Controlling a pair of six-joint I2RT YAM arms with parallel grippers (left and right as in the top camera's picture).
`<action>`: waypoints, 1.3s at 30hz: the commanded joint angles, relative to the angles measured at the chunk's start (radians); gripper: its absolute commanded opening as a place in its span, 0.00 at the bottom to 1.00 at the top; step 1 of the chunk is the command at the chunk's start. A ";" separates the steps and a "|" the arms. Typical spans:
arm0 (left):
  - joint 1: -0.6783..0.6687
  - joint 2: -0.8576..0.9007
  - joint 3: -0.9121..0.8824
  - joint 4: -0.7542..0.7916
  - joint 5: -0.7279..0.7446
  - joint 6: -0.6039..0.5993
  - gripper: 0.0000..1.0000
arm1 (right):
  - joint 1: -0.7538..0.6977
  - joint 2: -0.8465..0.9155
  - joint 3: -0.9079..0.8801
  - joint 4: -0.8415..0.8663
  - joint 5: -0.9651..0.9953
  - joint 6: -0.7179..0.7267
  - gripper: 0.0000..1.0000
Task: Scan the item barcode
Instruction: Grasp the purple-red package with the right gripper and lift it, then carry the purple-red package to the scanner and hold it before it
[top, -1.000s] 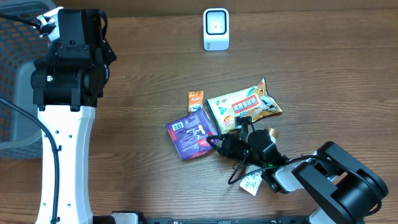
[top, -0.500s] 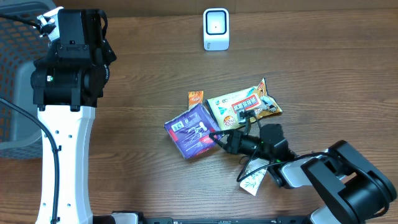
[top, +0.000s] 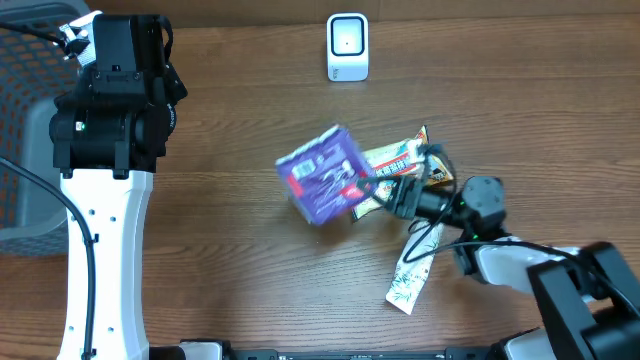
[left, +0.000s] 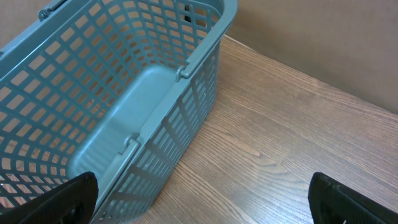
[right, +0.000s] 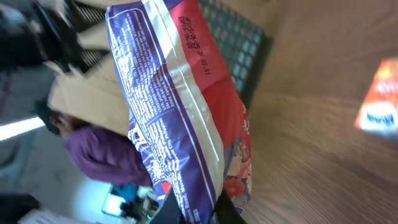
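A purple snack packet (top: 322, 175) hangs tilted above the table's middle, with my right gripper (top: 378, 192) shut on its right edge. In the right wrist view the packet (right: 168, 106) fills the middle of the frame, purple with white print and a red panel, and its lower edge is pinched between the dark fingertips (right: 186, 208). No barcode is readable on it. The white scanner (top: 347, 47) stands at the back centre, well apart from the packet. My left gripper (left: 205, 208) is open and holds nothing, above the table beside the basket.
A yellow-green snack bag (top: 405, 160) lies partly under the right gripper. A white leaf-print strip (top: 408, 280) lies in front of it. A small orange packet (right: 379, 102) rests on the wood. The grey-blue mesh basket (left: 112, 93) stands at the left edge (top: 20, 150).
The right gripper has lifted the purple packet off the table and carried it up and toward the back, tilting it. The right arm shifted slightly to the right. The left arm has not moved.
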 joint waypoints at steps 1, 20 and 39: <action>0.006 0.005 0.010 0.000 -0.013 -0.006 1.00 | -0.042 -0.068 0.084 0.015 -0.043 0.169 0.04; 0.006 0.005 0.010 0.000 -0.013 -0.006 1.00 | -0.166 -0.275 0.403 -0.414 -0.224 0.142 0.04; 0.006 0.005 0.010 0.000 -0.013 -0.006 1.00 | -0.142 -0.275 0.459 -1.065 0.732 -0.894 0.04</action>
